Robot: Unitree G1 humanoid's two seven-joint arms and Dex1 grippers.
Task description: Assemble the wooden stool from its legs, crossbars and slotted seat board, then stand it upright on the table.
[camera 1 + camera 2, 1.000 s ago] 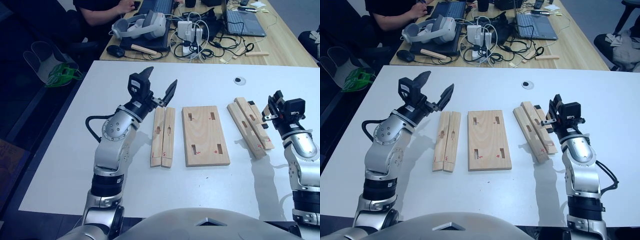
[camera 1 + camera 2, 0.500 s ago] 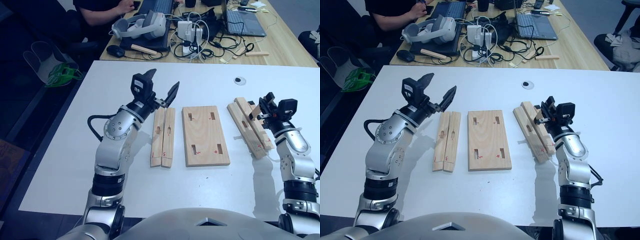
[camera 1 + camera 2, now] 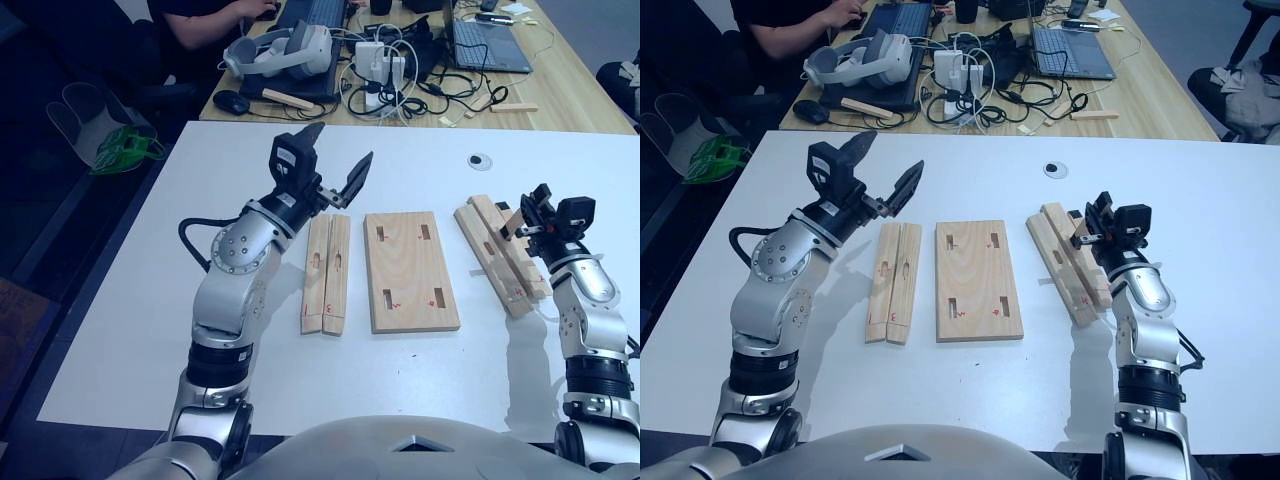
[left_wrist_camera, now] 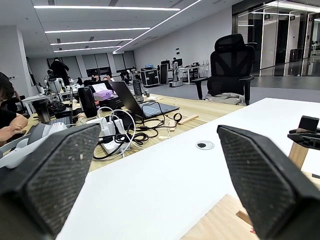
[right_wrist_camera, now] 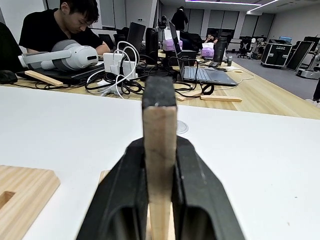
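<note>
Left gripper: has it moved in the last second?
Yes. The open left gripper has shifted away from the robot and slightly to its right, now past the far ends of the paired wooden slats, which have stayed put.

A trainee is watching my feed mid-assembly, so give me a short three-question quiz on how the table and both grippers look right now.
1. How many slots show in the seat board?
2. True or false: the left gripper has its fingers shut.
3. The right gripper holds: A the seat board, B a wooden piece, C nothing.
Key: 1 four; 2 false; 3 B.
</note>
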